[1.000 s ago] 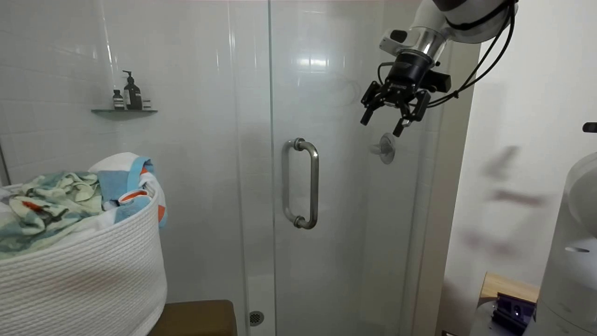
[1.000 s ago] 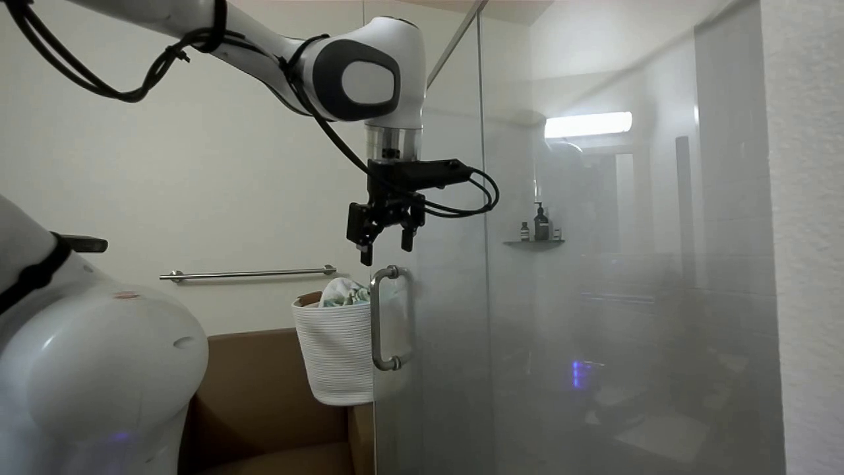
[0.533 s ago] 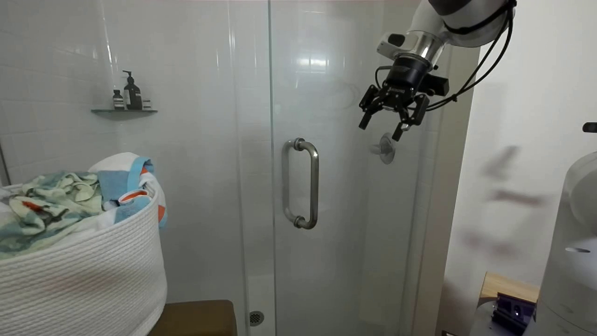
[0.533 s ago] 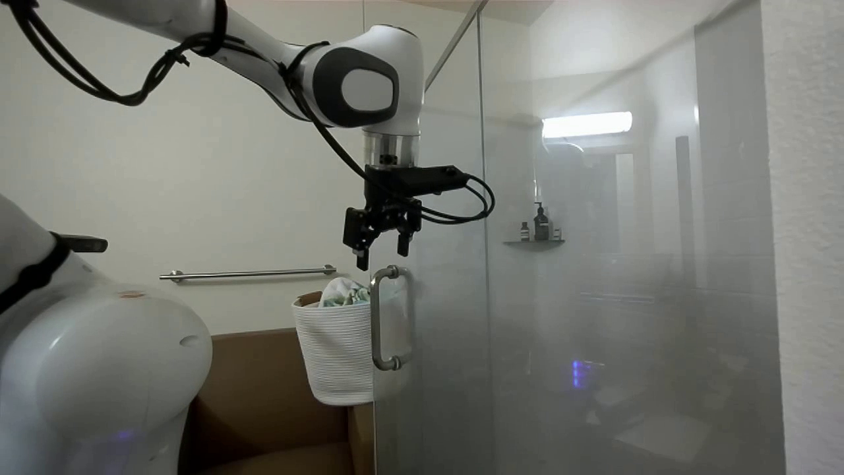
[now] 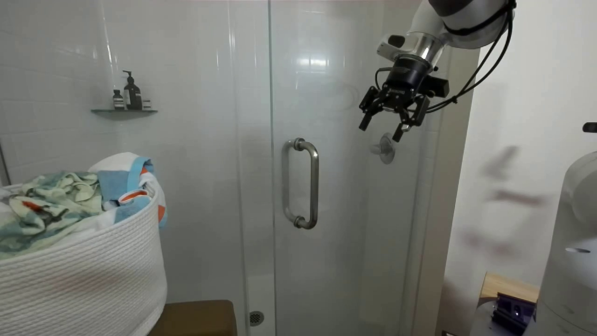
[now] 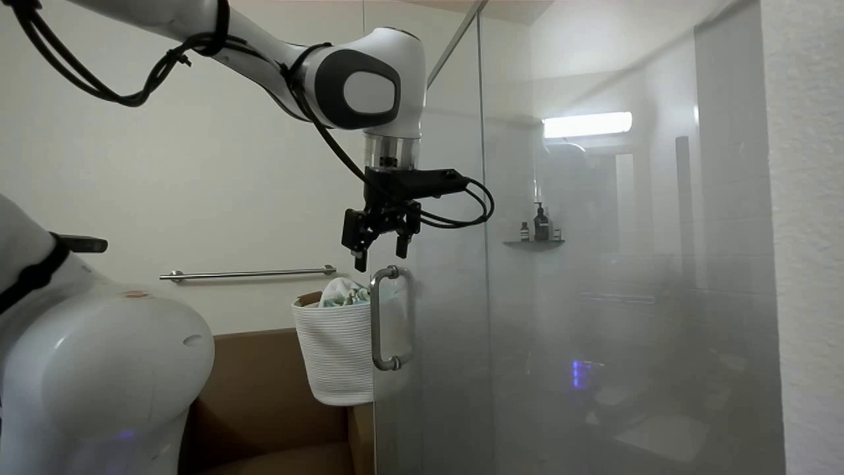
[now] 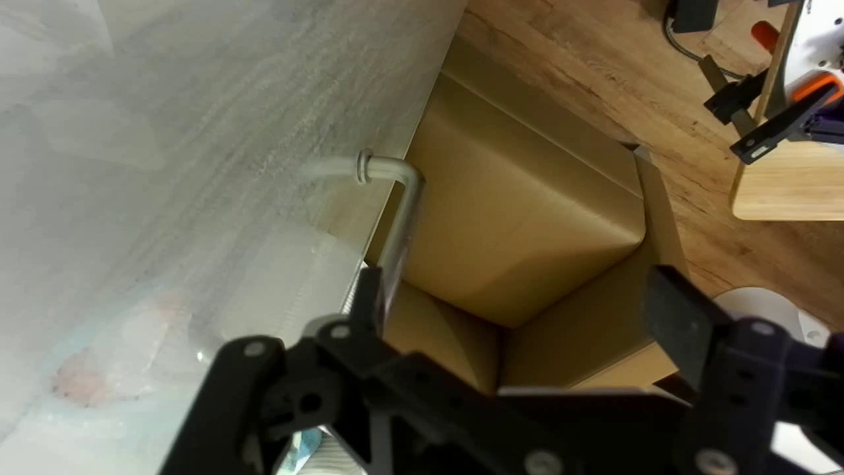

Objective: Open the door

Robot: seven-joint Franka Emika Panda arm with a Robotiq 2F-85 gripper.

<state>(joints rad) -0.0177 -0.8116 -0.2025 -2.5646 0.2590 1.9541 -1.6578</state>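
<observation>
Hovering at the upper right of the frame in an exterior view, a black two-fingered gripper (image 5: 381,128) holds its fingers spread, with nothing between them. The tall frameless clear glass shower door (image 5: 350,242) fills the centre and right there and looks closed; its vertical silver metal bar handle (image 5: 314,186) sits just right of centre, below the fingertips and apart from them. The task seems to be at the approach: none of the opening is done, and grasping the handle and swinging the door are left.

Wood-plank flooring (image 7: 593,72) shows at the upper right of the wrist view, a brown upholstered seat (image 7: 527,224) at its centre. A white woven basket (image 5: 93,284) of patterned towels (image 5: 60,205) stands at the lower left of an exterior view; a silver towel rail (image 6: 250,273) crosses the pale wall (image 6: 184,178) left of centre in an exterior view.
</observation>
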